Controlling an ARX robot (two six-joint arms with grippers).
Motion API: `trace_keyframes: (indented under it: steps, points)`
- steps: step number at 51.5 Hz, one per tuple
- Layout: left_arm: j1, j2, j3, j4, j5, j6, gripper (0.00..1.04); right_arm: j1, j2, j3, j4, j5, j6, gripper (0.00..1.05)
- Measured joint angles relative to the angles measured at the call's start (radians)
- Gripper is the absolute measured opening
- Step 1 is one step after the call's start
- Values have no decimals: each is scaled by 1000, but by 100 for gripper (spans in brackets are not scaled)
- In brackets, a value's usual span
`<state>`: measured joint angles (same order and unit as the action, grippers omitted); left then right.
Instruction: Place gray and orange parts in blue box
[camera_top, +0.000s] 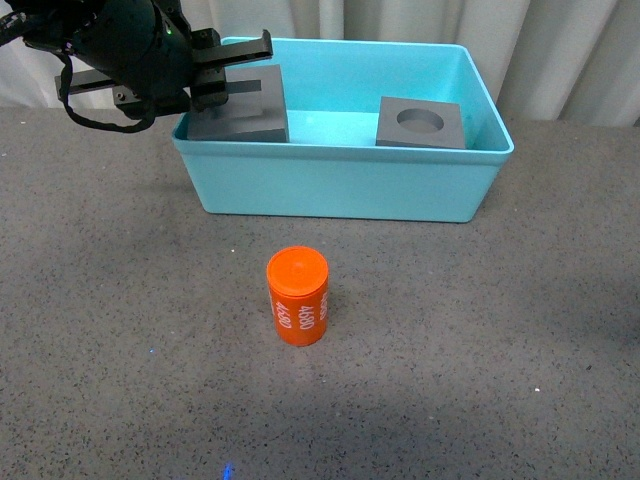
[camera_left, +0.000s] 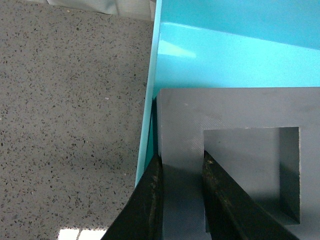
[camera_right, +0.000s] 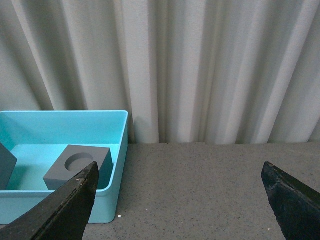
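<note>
Orange cylinder (camera_top: 297, 297) stands well apart from left tool (camera_left: 181, 167) clamping gray cube (camera_left: 185, 115).

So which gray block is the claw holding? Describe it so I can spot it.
Find the big turquoise bin at the back of the table. At its left end, a gray cube is pinched by the left gripper. Its recess is square, while the other gray cube has a round one.

You're looking at a turquoise box (camera_top: 340, 190) with two matte gray pieces in it, the square-recess cube (camera_top: 250, 120) and the round-recess cube (camera_top: 421, 124). The cylinder (camera_top: 297, 297) is orange with white digits. The table (camera_top: 120, 300) is dark gray and finely speckled, and the left gripper (camera_left: 181, 156) is black.
</note>
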<state>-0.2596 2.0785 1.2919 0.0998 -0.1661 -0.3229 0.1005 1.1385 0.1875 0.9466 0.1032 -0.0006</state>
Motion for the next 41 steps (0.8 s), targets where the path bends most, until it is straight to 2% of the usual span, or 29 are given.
trace_keyframes:
  steps: [4,7,17,25,32,38,41]
  points:
    - [-3,3,6,-2,-4,-2,17,0,0,0,0,0,0,95]
    - [-4,4,8,-2,-4,-5,24,0,0,0,0,0,0,95]
    - [-11,-14,-1,17,-11,-31,63,0,0,0,0,0,0,95]
    - [-40,-190,-208,235,-61,-53,98,0,0,0,0,0,0,95]
    - [-64,-396,-456,399,-94,-53,98,0,0,0,0,0,0,95]
    - [-47,-522,-649,486,-116,-30,98,0,0,0,0,0,0,95]
    - [-28,-558,-695,478,-126,-25,98,0,0,0,0,0,0,95]
